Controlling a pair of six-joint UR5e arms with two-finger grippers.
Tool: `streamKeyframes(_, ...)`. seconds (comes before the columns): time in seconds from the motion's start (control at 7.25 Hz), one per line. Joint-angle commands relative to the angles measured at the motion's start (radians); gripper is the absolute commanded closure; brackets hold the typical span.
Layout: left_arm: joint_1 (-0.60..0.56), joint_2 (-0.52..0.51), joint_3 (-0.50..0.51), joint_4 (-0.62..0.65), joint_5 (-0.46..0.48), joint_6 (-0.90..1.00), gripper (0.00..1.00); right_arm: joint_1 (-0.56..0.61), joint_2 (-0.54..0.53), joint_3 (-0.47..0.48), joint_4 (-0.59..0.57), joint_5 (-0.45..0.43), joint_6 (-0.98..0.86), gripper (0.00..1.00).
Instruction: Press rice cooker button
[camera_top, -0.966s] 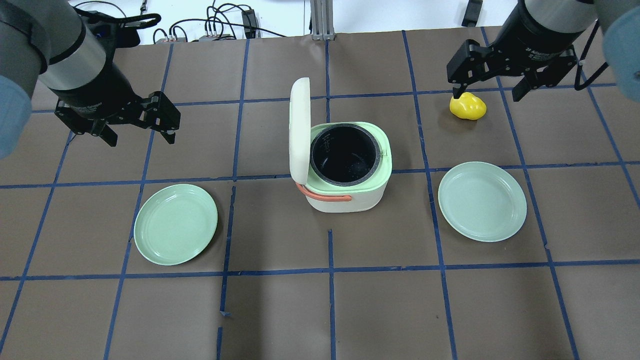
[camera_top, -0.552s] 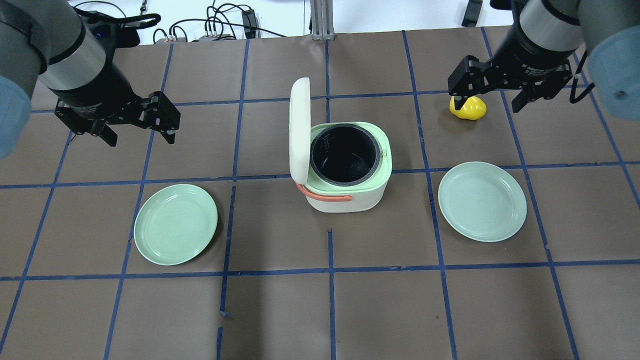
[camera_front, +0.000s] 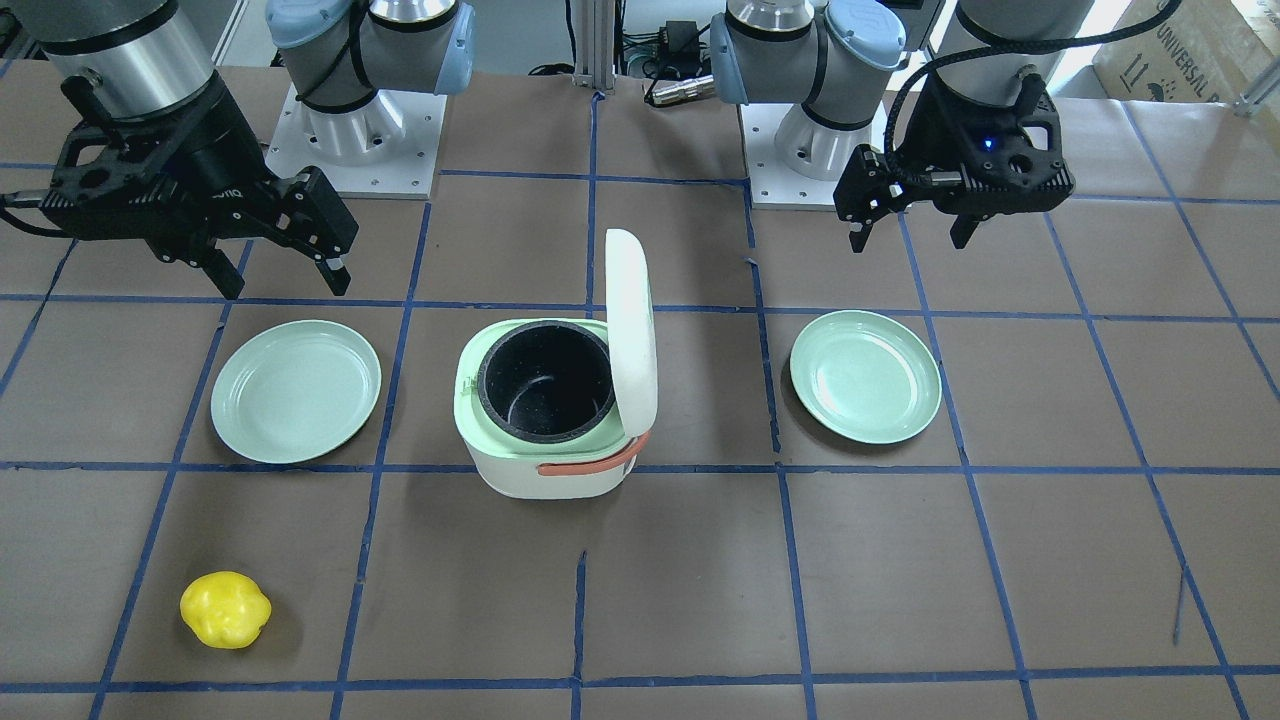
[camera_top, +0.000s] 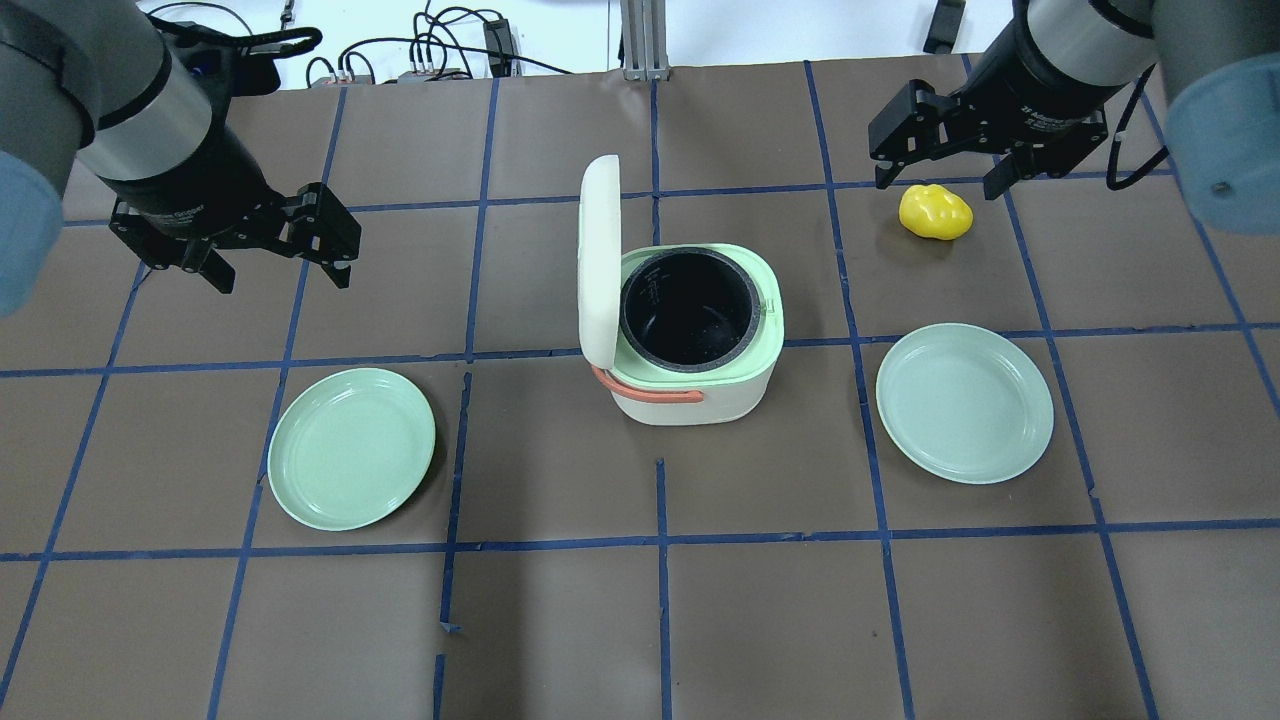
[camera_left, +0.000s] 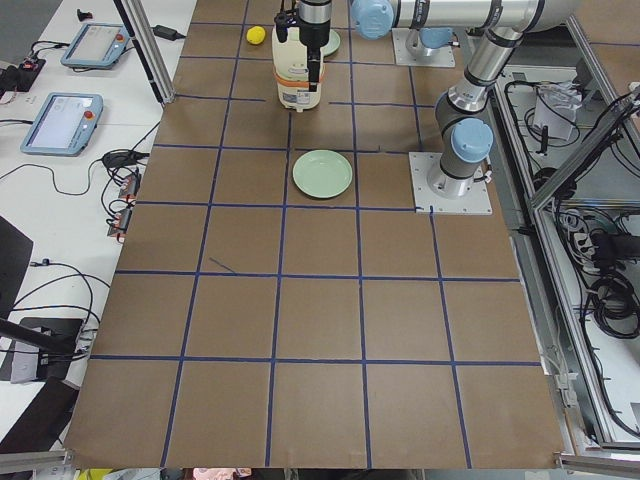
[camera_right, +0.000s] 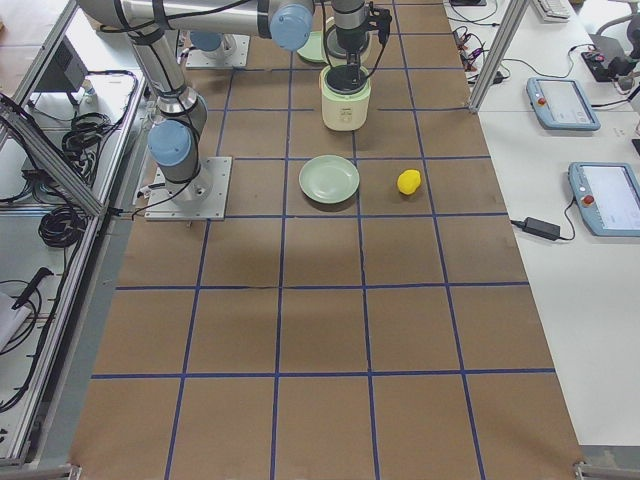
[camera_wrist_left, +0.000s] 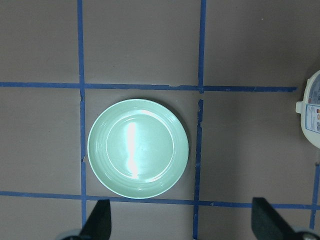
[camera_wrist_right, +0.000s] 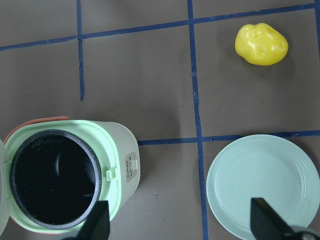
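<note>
The rice cooker stands on the surface between the two pairs of jaws, lower than both and well apart from each. Its lid stands up on the side toward the left jaws, so the black pot shows. Both pairs of jaws hang spread wide and hold nothing. A pale green plate lies under the left jaws. Another plate and a yellow lump lie under the right jaws.
</note>
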Motion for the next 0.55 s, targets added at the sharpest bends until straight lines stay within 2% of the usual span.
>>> streamKeyframes(0.0, 0.000, 0.000, 0.000, 0.001, 0.000, 0.000, 0.00, 0.036, 0.009, -0.005, -0.002, 0.009, 0.001, 0.00)
streamKeyframes(0.41, 0.000, 0.000, 0.000, 0.000, 0.000, 0.000, 0.00, 0.036, 0.008, 0.001, -0.007, 0.006, -0.003, 0.00)
